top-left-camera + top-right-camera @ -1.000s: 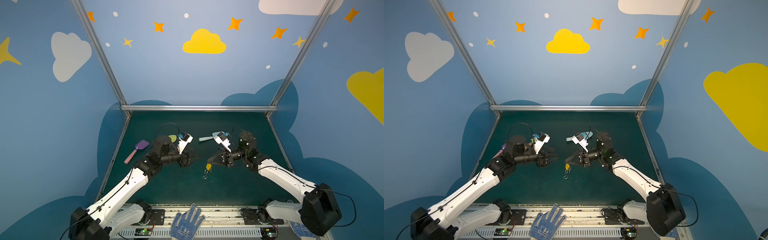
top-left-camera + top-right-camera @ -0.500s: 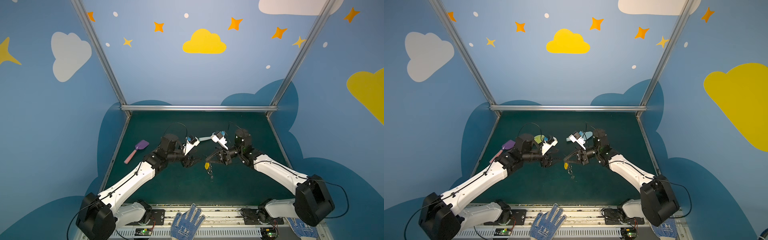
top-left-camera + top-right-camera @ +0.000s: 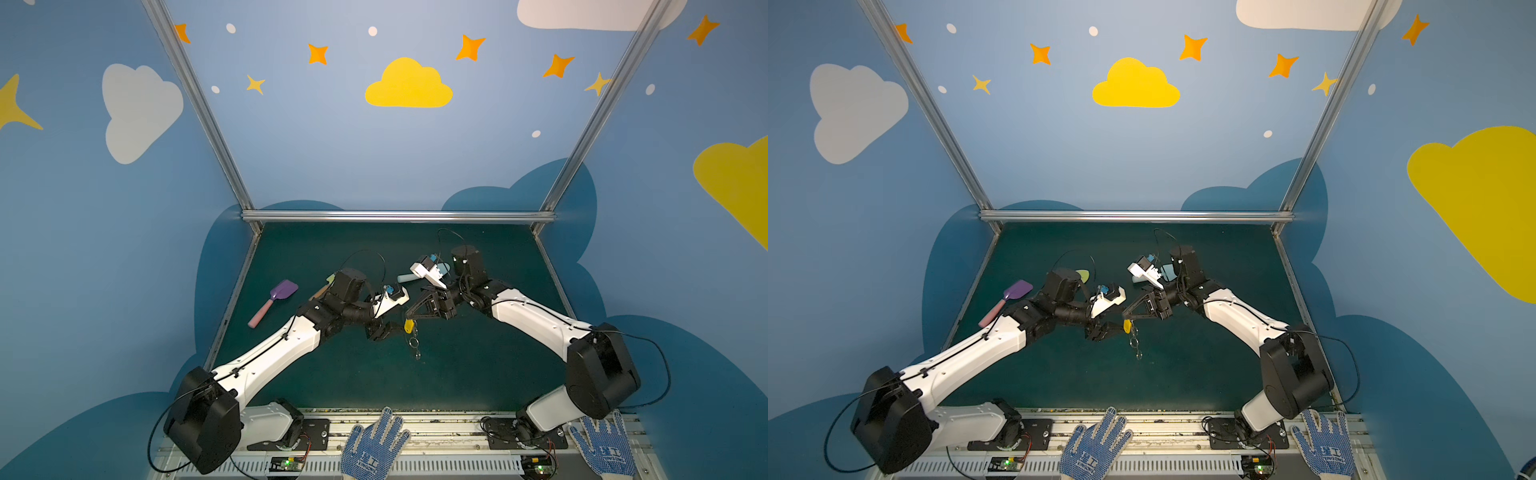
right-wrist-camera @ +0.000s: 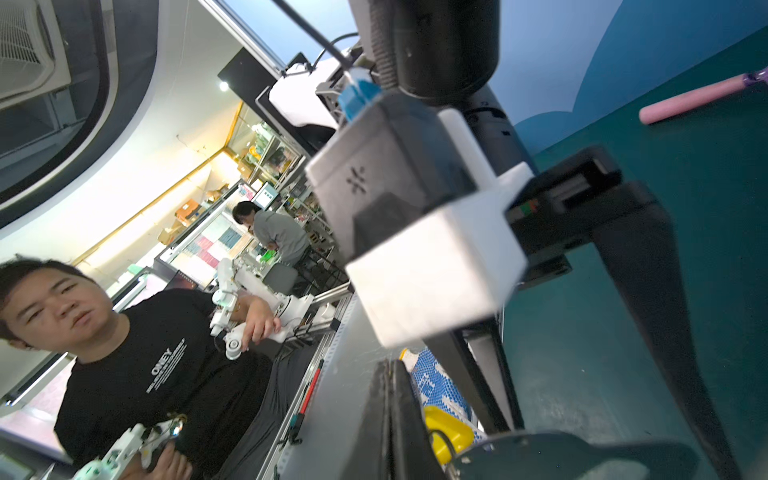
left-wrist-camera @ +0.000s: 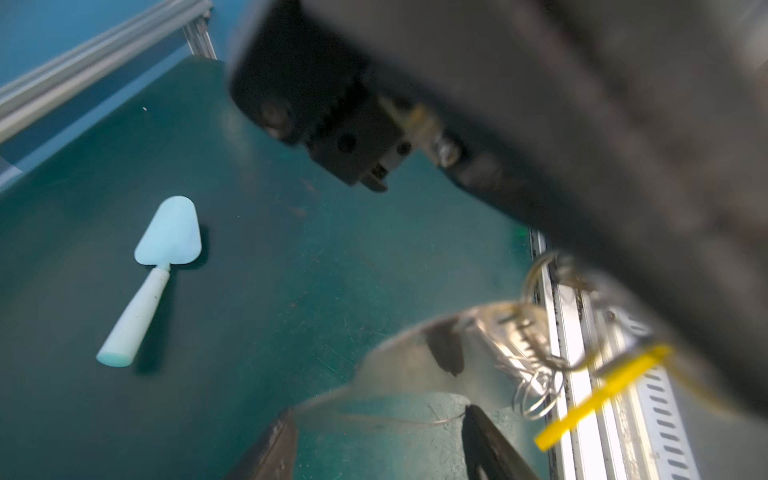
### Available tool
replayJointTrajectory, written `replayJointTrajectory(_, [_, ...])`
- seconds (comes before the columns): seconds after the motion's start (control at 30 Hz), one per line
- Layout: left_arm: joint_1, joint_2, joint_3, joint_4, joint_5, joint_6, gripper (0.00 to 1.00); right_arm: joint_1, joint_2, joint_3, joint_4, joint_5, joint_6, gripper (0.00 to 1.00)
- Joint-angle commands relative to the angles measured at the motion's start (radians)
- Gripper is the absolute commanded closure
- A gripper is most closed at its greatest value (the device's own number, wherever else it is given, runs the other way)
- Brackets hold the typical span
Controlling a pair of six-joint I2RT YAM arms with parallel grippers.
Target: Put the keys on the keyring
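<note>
Keys [image 3: 409, 326] hang from the right hand [image 3: 408, 319] in both top views. That hand is pinched shut on the yellow tag, so the little ring and the silver key dangle free under it, above the table [image 3: 457, 382]. I think it holds them by the tag so the ring is free to hook on. The left hand [image 3: 395, 329] points at the right hand, almost tip to tip, and the keys hang just beside its tip. What the left hand holds is too dark and small to make out.

From the left wrist, the keyring [image 5: 407, 370] shows up close. It is a flat grey plate between the two fingers [image 5: 490, 444] of the left hand, which grip it by its sides. It is up off the table, likely so its edge can meet the keys. The yellow tag and some thin metal rings sit just past the plate's far edge; I cannot tell if they touch it.

From the right wrist, the right hand's fingers [image 4: 392, 415] are pressed together, and the yellow tag peeks out just beside them. A grey shape next to the tag looks like the keyring.
</note>
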Motion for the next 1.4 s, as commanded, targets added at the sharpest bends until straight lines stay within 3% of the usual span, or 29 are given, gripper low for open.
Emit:
replayJointTrajectory(0.0, [-0.005, 0.028, 0.044, 0.008, 0.041, 0.017, 0.38, 0.002, 0.023, 0.061, -0.265, -0.082, -0.224, 1.0])
replayJointTrajectory(0.1, [-0.005, 0.038, 0.062, 0.01, 0.052, 0.014, 0.45, -0.002, 0.055, 0.137, -0.55, -0.12, -0.459, 1.0])
replayJointTrajectory(0.17, [-0.005, 0.039, 0.065, 0.019, 0.034, 0.004, 0.4, -0.014, 0.112, 0.243, -0.94, -0.18, -0.83, 1.0])
replayJointTrajectory(0.27, [-0.005, 0.029, 0.054, 0.045, -0.002, -0.004, 0.37, -0.04, 0.289, 0.441, -1.743, -0.205, -1.607, 1.0])
replayJointTrajectory(0.4, [0.001, 0.012, 0.034, 0.067, -0.071, -0.022, 0.36, -0.042, 0.419, 0.486, -1.788, -0.205, -1.622, 1.0])
replayJointTrajectory(0.6, [0.023, -0.018, 0.001, 0.034, -0.229, -0.043, 0.38, -0.116, 0.476, 0.534, -1.79, -0.205, -1.611, 1.0])
replayJointTrajectory(0.8, [0.045, -0.017, 0.031, -0.054, -0.287, -0.028, 0.39, -0.172, 0.534, 0.579, -1.79, -0.204, -1.61, 1.0])
replayJointTrajectory(1.13, [0.055, -0.057, 0.011, -0.017, -0.28, -0.097, 0.39, -0.226, 0.704, 0.785, -1.79, -0.204, -1.536, 1.0])
replayJointTrajectory(1.37, [0.054, -0.069, 0.012, 0.012, -0.271, -0.145, 0.4, -0.234, 0.828, 1.035, -1.79, -0.203, -1.439, 1.0])
